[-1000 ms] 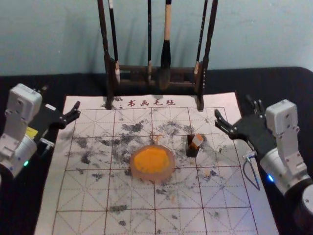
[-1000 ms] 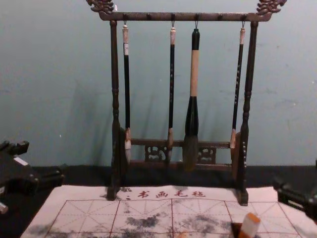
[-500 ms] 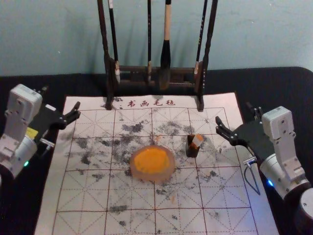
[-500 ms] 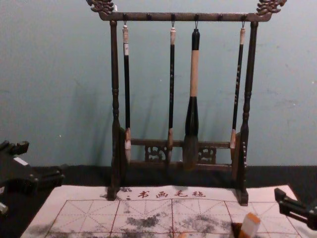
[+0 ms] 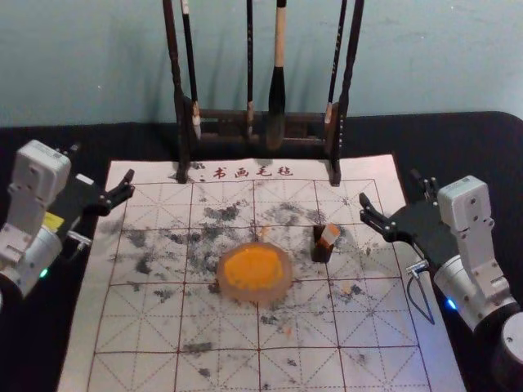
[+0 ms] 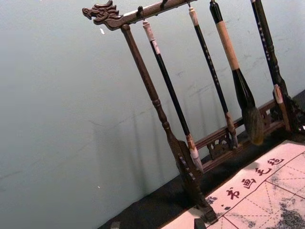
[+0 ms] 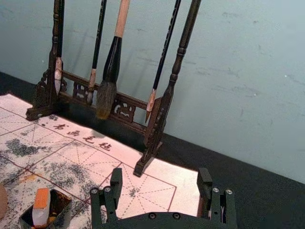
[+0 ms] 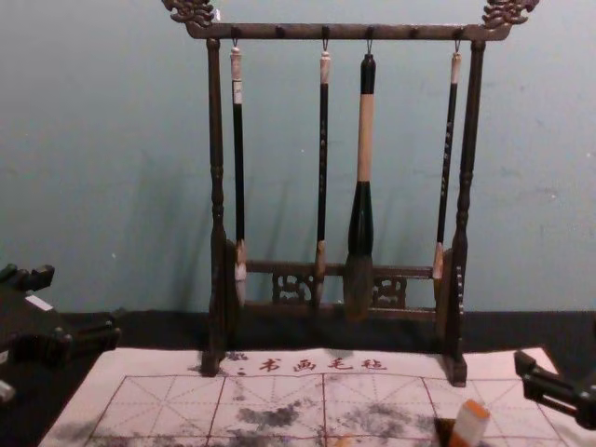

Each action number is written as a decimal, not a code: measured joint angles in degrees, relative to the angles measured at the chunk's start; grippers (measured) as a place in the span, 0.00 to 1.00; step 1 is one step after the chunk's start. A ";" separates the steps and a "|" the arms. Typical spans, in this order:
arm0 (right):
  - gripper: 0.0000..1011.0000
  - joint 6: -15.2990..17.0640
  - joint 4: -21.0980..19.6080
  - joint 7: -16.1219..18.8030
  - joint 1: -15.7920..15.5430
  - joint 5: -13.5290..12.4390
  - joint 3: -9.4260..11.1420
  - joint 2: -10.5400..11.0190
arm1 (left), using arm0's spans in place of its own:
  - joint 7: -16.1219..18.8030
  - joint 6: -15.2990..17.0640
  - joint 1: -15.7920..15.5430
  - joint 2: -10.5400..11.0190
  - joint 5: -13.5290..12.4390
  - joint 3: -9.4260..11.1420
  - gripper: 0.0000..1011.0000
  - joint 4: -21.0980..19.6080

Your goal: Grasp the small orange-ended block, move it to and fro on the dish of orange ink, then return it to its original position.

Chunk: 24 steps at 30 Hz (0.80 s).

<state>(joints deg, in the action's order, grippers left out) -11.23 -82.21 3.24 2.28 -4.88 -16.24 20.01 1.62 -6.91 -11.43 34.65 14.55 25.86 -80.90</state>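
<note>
Tilted in a small dark box (image 5: 321, 254), the white block with an orange end (image 5: 329, 235) stands right of the round dish of orange ink (image 5: 255, 269). My right gripper (image 5: 390, 187) is open, to the right of the box and farther back, with nothing between its fingers. The right wrist view shows that gripper (image 7: 160, 176) spread wide, with the block (image 7: 41, 207) off to one side in its box (image 7: 64, 202). Over the mat's left edge, my left gripper (image 5: 102, 166) stays parked and open. The block (image 8: 469, 425) also appears in the chest view.
A dark wooden rack (image 5: 221, 115) with hanging brushes stands at the back edge of the ink-stained white mat (image 5: 147, 327). The large brush (image 5: 277, 106) hangs nearest its middle. Black cloth (image 5: 441, 143) surrounds the mat.
My right gripper has shifted slightly inward and a little lower in the head view, then stayed almost still. The left arm, block, box and dish have not moved.
</note>
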 joint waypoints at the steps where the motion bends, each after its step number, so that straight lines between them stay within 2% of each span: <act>1: 0.99 0.01 0.00 0.00 0.00 -0.01 0.00 0.01 | 0.00 0.00 0.00 0.00 0.00 0.00 0.99 0.00; 24: 0.99 0.12 -0.13 0.09 0.00 -0.15 -0.01 0.06 | 0.01 0.00 0.00 0.00 0.00 0.00 0.99 0.00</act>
<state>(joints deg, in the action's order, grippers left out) -11.10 -82.34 3.33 2.28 -5.02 -16.25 20.08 1.62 -6.91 -11.43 34.65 14.55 25.86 -80.90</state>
